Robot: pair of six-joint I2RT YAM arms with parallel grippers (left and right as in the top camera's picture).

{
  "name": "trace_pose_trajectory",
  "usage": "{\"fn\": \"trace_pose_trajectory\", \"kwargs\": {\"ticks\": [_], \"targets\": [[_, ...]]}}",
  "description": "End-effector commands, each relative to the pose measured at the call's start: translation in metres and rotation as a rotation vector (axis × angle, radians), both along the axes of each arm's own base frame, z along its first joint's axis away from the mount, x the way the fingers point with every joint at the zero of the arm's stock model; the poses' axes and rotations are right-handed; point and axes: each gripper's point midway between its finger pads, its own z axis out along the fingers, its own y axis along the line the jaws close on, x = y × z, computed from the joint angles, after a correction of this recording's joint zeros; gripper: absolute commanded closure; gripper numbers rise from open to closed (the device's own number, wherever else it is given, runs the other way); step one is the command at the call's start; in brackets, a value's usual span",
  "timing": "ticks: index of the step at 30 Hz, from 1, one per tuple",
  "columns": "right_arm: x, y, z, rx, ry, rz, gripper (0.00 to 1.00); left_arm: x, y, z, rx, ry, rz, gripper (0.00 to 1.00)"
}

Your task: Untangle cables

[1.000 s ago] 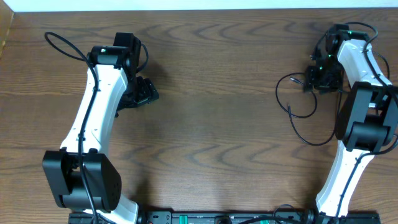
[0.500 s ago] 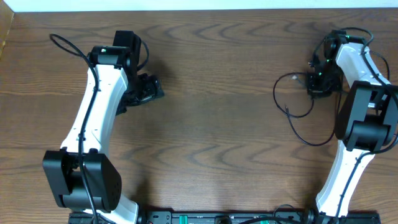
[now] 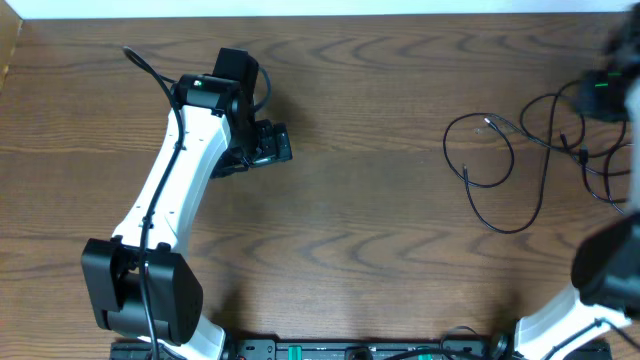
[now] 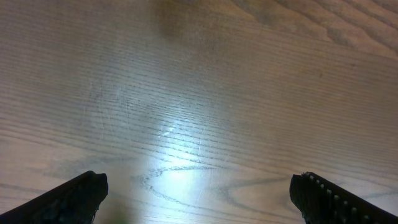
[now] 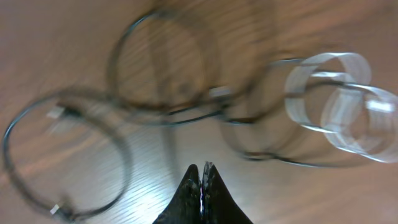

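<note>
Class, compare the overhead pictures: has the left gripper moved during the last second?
Yes. The left gripper has shifted rightward, away from the table's left edge and toward mid-table.

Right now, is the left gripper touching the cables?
Apart. Overhead: the left gripper sits far across the table from the cables; left wrist shows no cable.

We log the cables (image 3: 522, 135) lying on the table (image 3: 360, 240), all in its right half and toward the far side. One loop lies leftmost. A longer loop runs from it toward the near edge. Further loops lie at the table's right edge, and the right gripper (image 3: 602, 92) is over those. The right wrist view puts loops ahead of its fingertips, to both sides. The left gripper (image 3: 272, 146) is over the left-centre, well apart from the cables.
</note>
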Motion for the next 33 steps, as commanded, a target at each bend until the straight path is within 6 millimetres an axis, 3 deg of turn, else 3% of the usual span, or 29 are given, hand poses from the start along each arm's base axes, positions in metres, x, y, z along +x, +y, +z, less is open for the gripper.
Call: {"fn": "trace_pose_trajectory", "kwargs": {"ticks": [1, 3, 6, 10, 12, 14, 17, 22, 25, 28, 31, 33], "targets": [[-0.036, -0.063, 0.004, -0.041, -0.013, -0.286, 0.99, -0.001, -0.001, 0.002, 0.001, -0.005, -0.024, 0.01], [-0.033, -0.047, -0.015, 0.217, -0.048, -0.241, 0.95, 0.000, -0.001, 0.002, 0.000, -0.008, -0.024, 0.01], [-0.038, -0.016, -0.037, 0.375, 0.022, -0.147, 0.83, 0.000, -0.001, 0.002, 0.000, -0.009, -0.024, 0.01], [-0.055, 0.003, -0.097, 0.388, 0.145, -0.117, 0.60, 0.000, -0.001, 0.002, 0.000, -0.008, -0.023, 0.01], [-0.064, 0.008, -0.122, 0.401, 0.169, -0.121, 0.56, 0.000, -0.001, 0.002, 0.000, -0.009, -0.024, 0.01], [-0.072, 0.020, -0.162, 0.441, 0.159, -0.109, 0.55, 0.000, -0.001, 0.002, 0.000, -0.009, -0.023, 0.01], [-0.062, 0.039, -0.182, 0.521, 0.076, -0.062, 0.54, 0.000, -0.001, 0.002, 0.000, -0.008, -0.024, 0.01], [-0.045, 0.063, -0.190, 0.511, 0.035, 0.073, 0.49, 0.000, -0.001, 0.002, 0.000, -0.009, -0.024, 0.01], [-0.044, 0.060, -0.193, 0.434, 0.059, 0.077, 0.62, 0.000, -0.001, 0.002, 0.000, -0.008, -0.024, 0.01], [-0.040, 0.071, -0.193, 0.406, 0.079, 0.108, 0.99, 0.000, -0.001, 0.002, 0.000, -0.008, -0.024, 0.01], [-0.026, 0.094, -0.186, 0.443, 0.049, 0.172, 0.99, 0.000, -0.001, 0.002, 0.000, -0.009, -0.023, 0.01], [-0.010, 0.116, -0.169, 0.494, 0.014, 0.243, 0.99, 0.000, -0.001, 0.002, 0.000, -0.008, -0.023, 0.01]]}}
